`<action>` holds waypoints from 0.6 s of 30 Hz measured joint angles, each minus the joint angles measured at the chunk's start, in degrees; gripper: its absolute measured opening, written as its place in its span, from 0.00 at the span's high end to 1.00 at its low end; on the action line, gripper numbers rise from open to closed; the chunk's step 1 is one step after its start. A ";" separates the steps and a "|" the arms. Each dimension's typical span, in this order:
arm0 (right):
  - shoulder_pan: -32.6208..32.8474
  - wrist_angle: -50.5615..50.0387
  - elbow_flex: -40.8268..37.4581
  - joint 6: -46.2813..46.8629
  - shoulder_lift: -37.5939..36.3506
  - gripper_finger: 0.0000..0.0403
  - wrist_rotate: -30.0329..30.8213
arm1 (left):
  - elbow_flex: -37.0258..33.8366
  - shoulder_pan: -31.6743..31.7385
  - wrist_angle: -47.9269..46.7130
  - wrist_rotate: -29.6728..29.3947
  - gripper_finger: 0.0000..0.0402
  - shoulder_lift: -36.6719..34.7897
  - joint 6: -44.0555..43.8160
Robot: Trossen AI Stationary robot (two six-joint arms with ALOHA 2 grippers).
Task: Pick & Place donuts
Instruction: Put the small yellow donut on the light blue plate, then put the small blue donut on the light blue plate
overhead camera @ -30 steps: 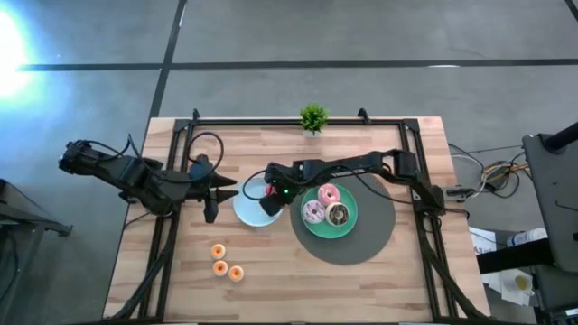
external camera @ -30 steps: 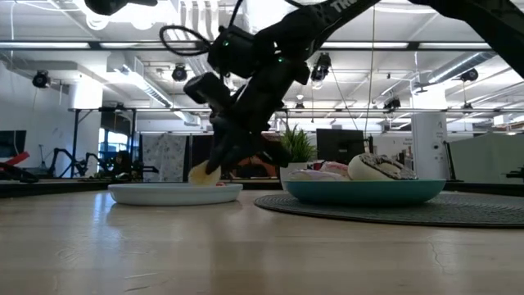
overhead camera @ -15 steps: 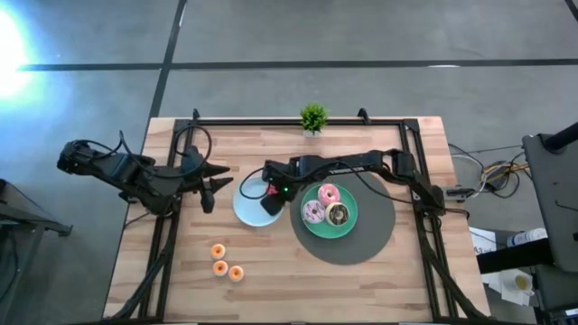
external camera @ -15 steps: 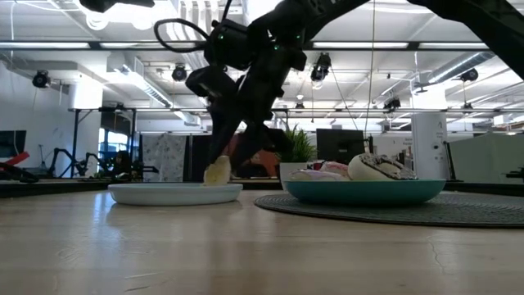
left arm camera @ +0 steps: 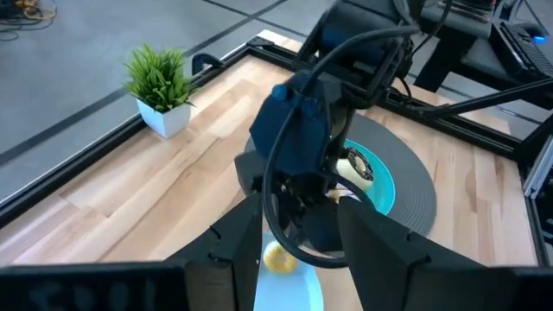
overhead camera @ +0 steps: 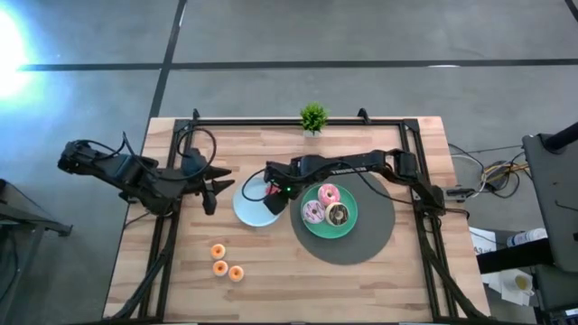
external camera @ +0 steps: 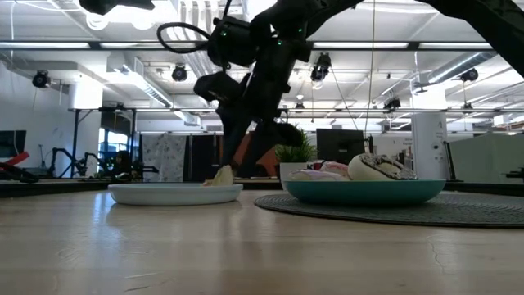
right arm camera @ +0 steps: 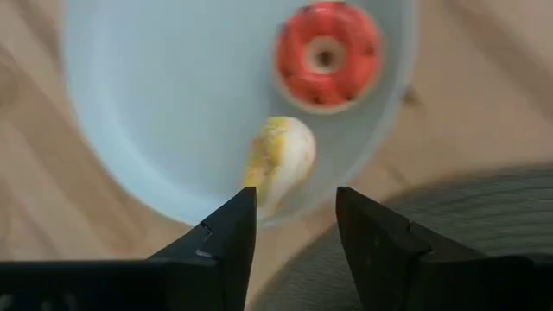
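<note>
Right wrist view is filled nearest by the right gripper [right arm camera: 292,226], its two dark fingers spread with nothing pinched between them. Just beyond the tips, a small yellow ring-shaped toy donut [right arm camera: 278,159] is seen tilted on edge inside the round light-blue plate [right arm camera: 130,112], near its rim; a red mini donut [right arm camera: 327,55] lies flat farther in. A risk is judged here: the yellow donut could roll or tip over the rim if nudged while the fingers are lifted away, since it is not lying flat. In the high view, three orange mini donuts [overhead camera: 224,264] are left on the wooden table [overhead camera: 271,289], well apart from the plate, and three larger iced donuts [overhead camera: 327,206] sit on the round green plate [overhead camera: 350,226]. The left gripper [overhead camera: 212,187] is held beside the blue plate, fingers parted and empty.
</note>
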 joint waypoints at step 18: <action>1.16 -2.75 -0.13 -7.59 -1.25 0.68 10.36 | -0.30 -1.98 -8.01 6.57 0.68 1.80 -6.53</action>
